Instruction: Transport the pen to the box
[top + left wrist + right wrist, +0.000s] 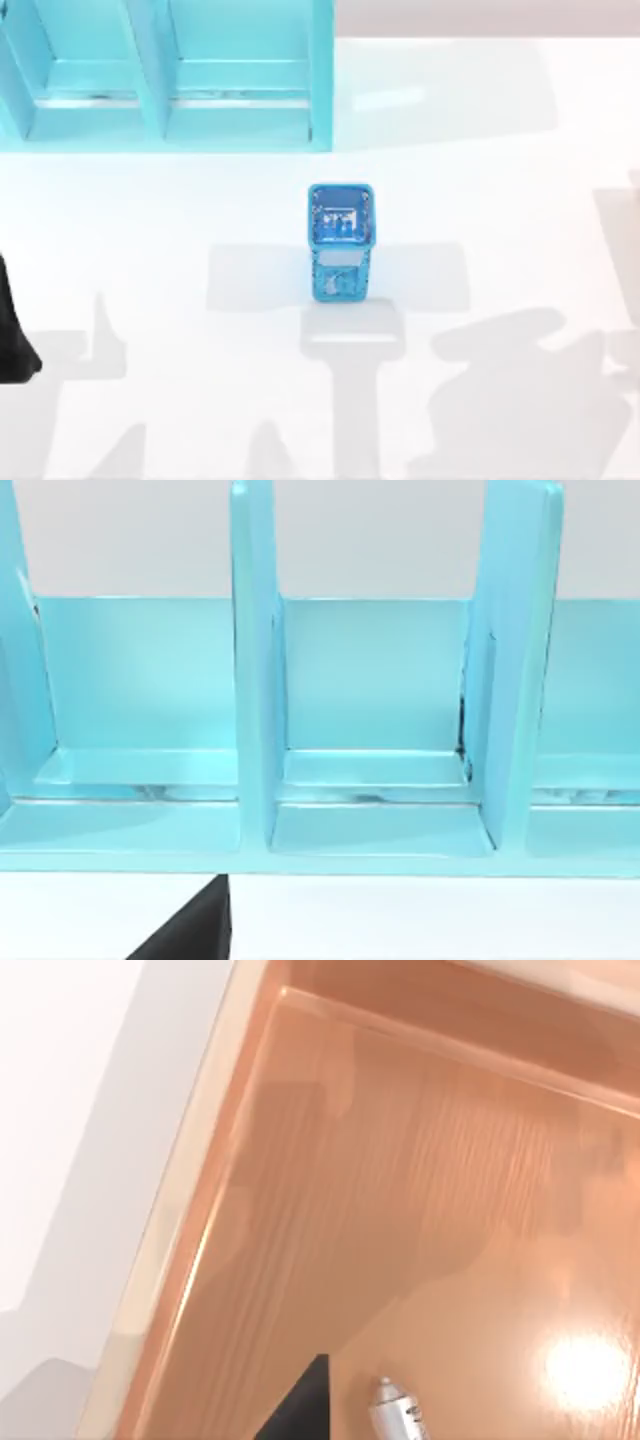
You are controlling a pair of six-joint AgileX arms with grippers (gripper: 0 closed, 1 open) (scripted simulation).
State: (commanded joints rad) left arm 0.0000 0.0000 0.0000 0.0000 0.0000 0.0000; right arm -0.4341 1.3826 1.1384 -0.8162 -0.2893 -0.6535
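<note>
Right gripper fingertip [300,1405] beside pen [395,1412] tip, above wooden box [420,1210] floor; jaw state indeterminable, pen cut off.

Left arm [12,335] at table's [500,140] left edge.

Pen [397,1412]: silver-grey metallic tip with a rounded end, seen at the edge of the right wrist view, suspended above the box floor; its remaining length is cut off by the frame. Box [330,1210]: wooden, orange-brown, glossy interior with a flat grained floor and low pale-edged walls [180,1210], open on top.
</note>
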